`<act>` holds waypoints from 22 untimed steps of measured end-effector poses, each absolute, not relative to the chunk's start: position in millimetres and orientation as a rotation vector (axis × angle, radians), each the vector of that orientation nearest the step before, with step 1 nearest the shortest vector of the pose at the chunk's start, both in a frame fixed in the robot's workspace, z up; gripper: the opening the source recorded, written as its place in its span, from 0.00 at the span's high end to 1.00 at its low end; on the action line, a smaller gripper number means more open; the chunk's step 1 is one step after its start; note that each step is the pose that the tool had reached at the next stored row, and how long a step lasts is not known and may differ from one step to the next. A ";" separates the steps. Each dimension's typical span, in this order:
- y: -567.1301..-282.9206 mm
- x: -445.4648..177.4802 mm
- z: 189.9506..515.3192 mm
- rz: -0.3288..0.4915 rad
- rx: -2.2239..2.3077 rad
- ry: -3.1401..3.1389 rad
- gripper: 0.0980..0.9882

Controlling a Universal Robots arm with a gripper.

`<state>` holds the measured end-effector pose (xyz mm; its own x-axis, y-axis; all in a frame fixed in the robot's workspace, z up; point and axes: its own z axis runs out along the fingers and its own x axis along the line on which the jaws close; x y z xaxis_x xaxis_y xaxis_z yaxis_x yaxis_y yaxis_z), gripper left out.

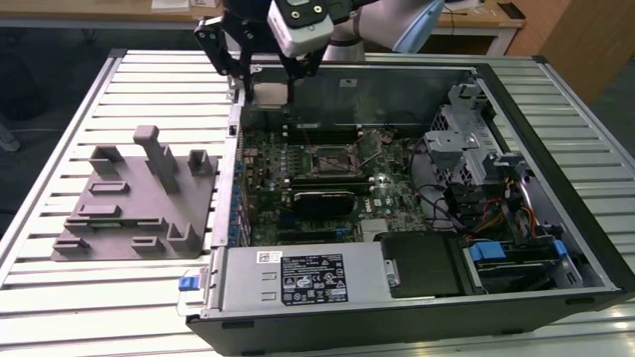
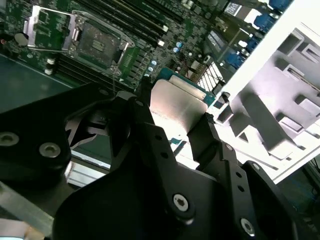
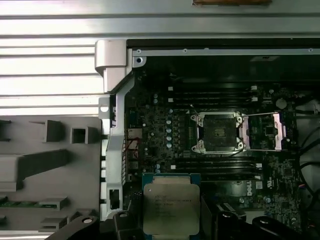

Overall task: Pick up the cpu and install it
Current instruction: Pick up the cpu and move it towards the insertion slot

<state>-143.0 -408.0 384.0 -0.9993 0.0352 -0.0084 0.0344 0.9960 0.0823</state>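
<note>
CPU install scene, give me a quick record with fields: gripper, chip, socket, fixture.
gripper: shut on the cpu, gripped at its edges
cpu position: held over the open case, apart from the socket
socket: open, cover swung aside, no chip seated
grey fixture: on the slatted table, exterior view's left of the case

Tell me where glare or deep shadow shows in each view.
Second wrist view: the grey fixture is partly washed out by glare, and the cpu reflects light. First wrist view: the slatted table is overexposed, while the case wall lies in shadow. Exterior view: even light.
</note>
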 end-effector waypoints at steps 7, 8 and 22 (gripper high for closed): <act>-408.0 -123.1 384.0 0.129 0.055 3.129 0.50; -408.0 -120.5 384.0 0.129 0.055 3.129 0.50; -408.0 -79.9 384.0 0.129 0.055 3.130 0.50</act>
